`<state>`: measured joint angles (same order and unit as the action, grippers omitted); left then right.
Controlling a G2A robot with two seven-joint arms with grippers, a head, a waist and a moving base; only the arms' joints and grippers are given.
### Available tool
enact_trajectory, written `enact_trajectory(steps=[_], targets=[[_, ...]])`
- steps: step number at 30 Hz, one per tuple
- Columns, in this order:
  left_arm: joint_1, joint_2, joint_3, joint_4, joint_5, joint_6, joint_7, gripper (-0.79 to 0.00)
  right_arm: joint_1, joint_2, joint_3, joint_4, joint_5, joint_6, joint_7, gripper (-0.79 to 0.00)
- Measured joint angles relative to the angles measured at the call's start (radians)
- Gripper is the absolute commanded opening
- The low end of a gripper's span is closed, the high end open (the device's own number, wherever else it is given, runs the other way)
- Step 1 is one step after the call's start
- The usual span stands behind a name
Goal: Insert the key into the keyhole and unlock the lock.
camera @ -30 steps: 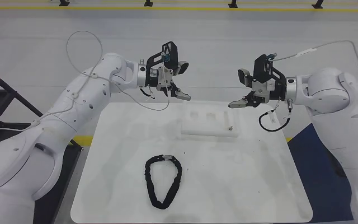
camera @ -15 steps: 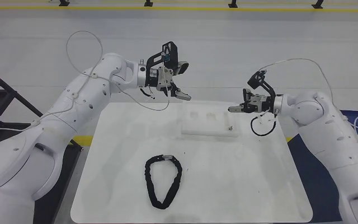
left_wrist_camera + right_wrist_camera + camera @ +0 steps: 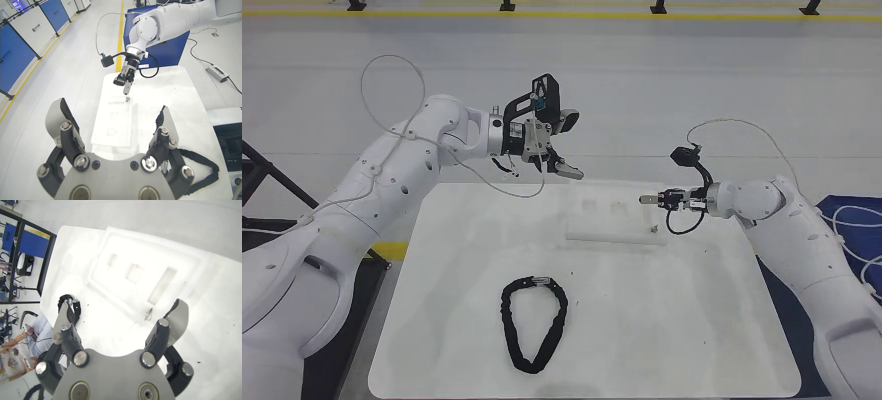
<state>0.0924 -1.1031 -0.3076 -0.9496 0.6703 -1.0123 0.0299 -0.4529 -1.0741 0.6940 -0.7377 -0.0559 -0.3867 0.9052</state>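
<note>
Key (image 3: 148,315) pickup stage: sitting right of centre, untouched, with right gripper (image 3: 121,303) spread wide, empty. Next up: lower, pinch.

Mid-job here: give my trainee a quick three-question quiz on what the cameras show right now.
1. True or false: the left claw and the right claw are both open.
2. The key sits: A) on the foam tray; B) in the chain lock; C) in the left claw.
3. Fill in: the claw nearer the key is the ____ one.
Key: 1 true; 2 A; 3 right.
</note>
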Motion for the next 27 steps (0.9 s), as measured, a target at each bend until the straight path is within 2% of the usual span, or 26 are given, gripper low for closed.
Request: enact_trajectory(steps=[8, 27], targets=[[0.000, 0.000, 0.000, 0.000, 0.000, 0.000, 0.000, 0.000, 0.038, -0.059, -0.046, 0.118, 0.028, 0.085, 0.064, 0.000], [0.000, 0.000, 0.000, 0.000, 0.000, 0.000, 0.000, 0.000, 0.036, -0.061, -0.047, 0.119, 0.029, 0.088, 0.064, 0.000]])
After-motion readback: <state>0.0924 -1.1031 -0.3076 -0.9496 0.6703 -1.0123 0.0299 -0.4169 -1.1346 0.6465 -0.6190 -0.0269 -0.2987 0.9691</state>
